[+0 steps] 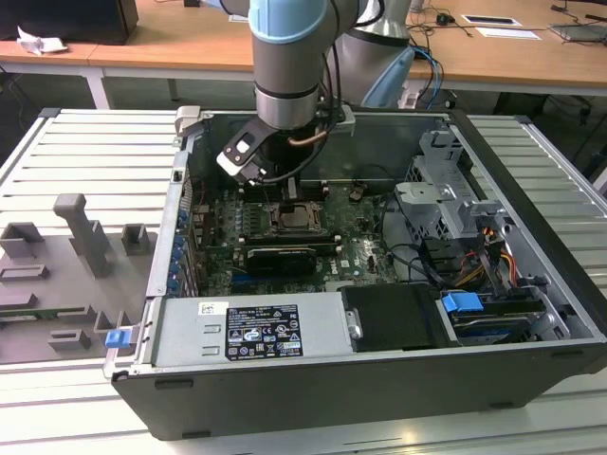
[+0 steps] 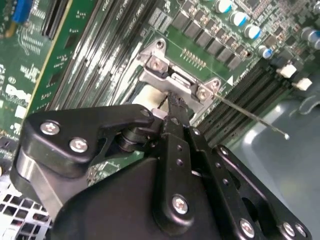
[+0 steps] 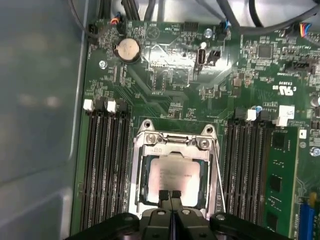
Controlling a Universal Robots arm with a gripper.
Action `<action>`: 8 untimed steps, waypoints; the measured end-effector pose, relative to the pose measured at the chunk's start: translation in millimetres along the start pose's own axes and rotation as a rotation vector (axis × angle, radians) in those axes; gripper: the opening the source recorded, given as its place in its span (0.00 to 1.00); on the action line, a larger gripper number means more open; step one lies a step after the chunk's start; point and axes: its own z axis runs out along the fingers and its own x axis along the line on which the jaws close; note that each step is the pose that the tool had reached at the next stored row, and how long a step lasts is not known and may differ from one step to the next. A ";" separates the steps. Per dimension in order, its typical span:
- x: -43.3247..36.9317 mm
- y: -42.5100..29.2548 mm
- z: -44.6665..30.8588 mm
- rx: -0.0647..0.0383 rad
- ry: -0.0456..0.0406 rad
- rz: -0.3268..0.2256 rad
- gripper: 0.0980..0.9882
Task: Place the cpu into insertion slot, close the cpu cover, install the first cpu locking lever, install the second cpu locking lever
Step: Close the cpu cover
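flat square cpu [image 3: 175, 176] (silvery, matte)

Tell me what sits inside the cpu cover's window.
The cpu shows its silvery top plate through the window of the cpu cover. Whatever lies under the chip is covered by it, and the hand, fingertips shut, hides one edge of the window.

Robotics lab: opened computer case [image 1: 379, 403] on slatted metal bench [image 1: 66, 152], desks [image 1: 190, 47] behind
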 end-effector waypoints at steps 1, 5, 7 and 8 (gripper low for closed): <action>-0.2 -0.5 3.2 0.000 0.0000 0.000 0.01; -0.4 -1.5 7.8 0.000 -0.0003 0.000 0.01; 0.2 -1.1 -1.1 0.000 -0.0001 0.000 0.01; 0.1 1.0 -1.3 0.000 0.0003 0.000 0.01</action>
